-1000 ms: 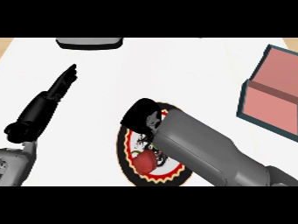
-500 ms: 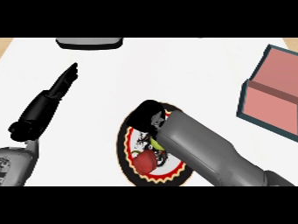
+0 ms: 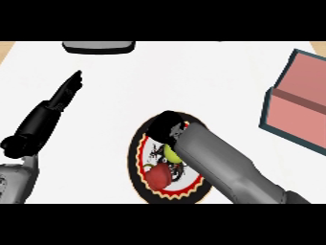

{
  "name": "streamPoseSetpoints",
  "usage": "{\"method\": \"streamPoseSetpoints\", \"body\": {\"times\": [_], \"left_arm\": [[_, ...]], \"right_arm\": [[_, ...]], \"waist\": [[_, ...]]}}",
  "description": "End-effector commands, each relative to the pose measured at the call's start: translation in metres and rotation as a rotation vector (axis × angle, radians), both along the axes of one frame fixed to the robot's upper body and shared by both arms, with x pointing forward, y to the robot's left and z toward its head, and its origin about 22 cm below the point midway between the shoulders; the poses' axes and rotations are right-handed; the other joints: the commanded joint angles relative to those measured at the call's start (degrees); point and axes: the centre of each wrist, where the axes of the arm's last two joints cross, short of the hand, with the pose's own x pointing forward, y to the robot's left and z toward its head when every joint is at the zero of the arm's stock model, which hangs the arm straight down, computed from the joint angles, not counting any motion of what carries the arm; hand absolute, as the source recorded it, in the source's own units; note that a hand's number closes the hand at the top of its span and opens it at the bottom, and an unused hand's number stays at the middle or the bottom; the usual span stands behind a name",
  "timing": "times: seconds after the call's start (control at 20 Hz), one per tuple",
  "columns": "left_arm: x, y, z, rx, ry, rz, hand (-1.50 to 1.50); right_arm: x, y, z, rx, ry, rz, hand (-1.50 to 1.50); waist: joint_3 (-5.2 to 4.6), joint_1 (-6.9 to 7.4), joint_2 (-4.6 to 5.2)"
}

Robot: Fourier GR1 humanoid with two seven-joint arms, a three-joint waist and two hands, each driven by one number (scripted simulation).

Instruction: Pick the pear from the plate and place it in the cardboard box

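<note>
The fingers of our right hand are mostly hidden under the black back of the hand, so we cannot tell whether they are spread, narrow or already closed around anything. The hand hangs over the upper part of the plate, and our grey right forearm runs from it down to the lower right, covering the plate's right side.

Just below the hand, a yellow-green sliver shows on the plate; we take it to be the pear. It sits right against the forearm's edge, and most of it is hidden. A red fruit, perhaps an apple, lies next to it, lower on the plate.

As we judge it, the task is at its start. The pear is on the plate, not lifted, and the carrying and placing are yet to come.

The cardboard box stands open at the right edge of the table, well apart from the plate, and nothing lies between them. The red fruit close beside the pear could get in the way of a clean hold.

Our left hand rests at the left with straight fingers pointing up. A dark tray-like thing sits at the far edge.
</note>
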Motion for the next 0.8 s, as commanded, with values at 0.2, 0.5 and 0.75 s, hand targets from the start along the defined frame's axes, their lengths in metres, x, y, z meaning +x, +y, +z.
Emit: {"method": "streamPoseSetpoints", "body": {"times": [0.2,0.5,0.75], "left_arm": [[0.005,-0.012,0.004,0.027,-0.003,0.006,0.0],[-0.003,-0.005,0.011,-0.006,-0.002,0.007,0.0],[0.001,-0.008,0.012,0.019,0.005,0.021,0.0]], "right_arm": [[0.002,-0.004,-0.011,0.047,0.054,0.12,1.5],[0.0,-0.01,-0.023,0.164,-0.032,0.185,1.5],[-0.007,-0.021,-0.029,0.321,-0.107,0.181,1.5]], "waist": [[0.01,0.0,0.09],[0.01,-0.03,-0.07],[0.03,-0.32,-0.11]]}}
